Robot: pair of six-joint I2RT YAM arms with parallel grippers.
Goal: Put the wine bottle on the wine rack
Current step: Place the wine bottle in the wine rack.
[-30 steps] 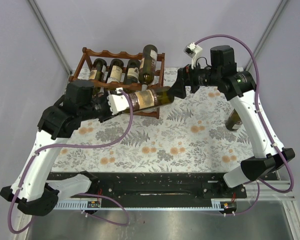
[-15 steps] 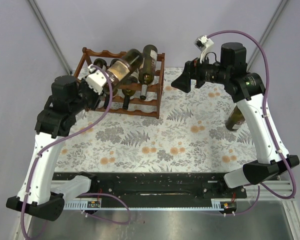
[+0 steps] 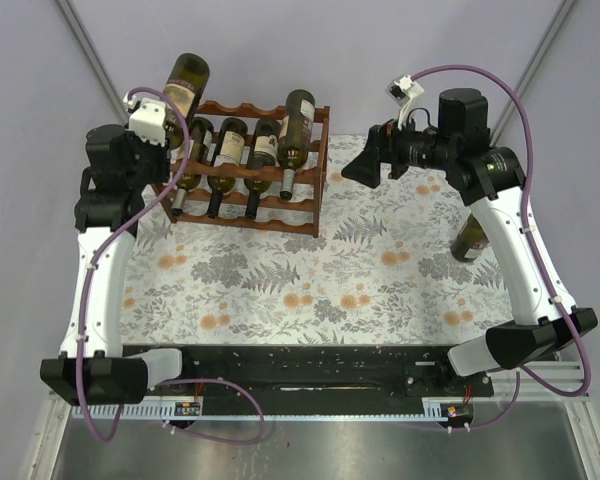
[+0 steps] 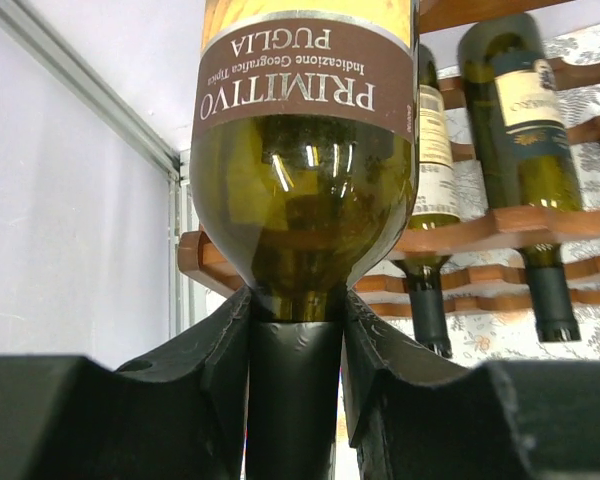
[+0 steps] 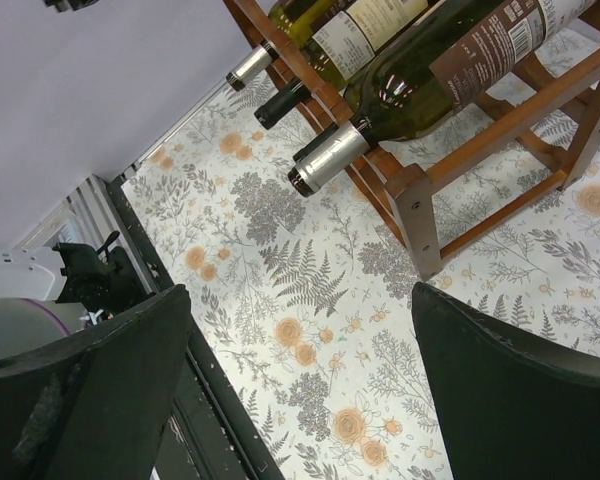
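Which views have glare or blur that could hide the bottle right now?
Left wrist: small bright glints on the dark green glass wine bottle, its brown label sharp. Right wrist: reddish-brown wooden wine rack sharp. Top external: even light, faint shadows, nothing blurred.

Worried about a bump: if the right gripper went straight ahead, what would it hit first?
Likely the right end of the wine rack, which the right gripper faces; depth is unclear.

Glossy glass wine bottle (image 4: 302, 215), matt paper label (image 4: 298, 75), smooth wooden wine rack (image 5: 421, 226)
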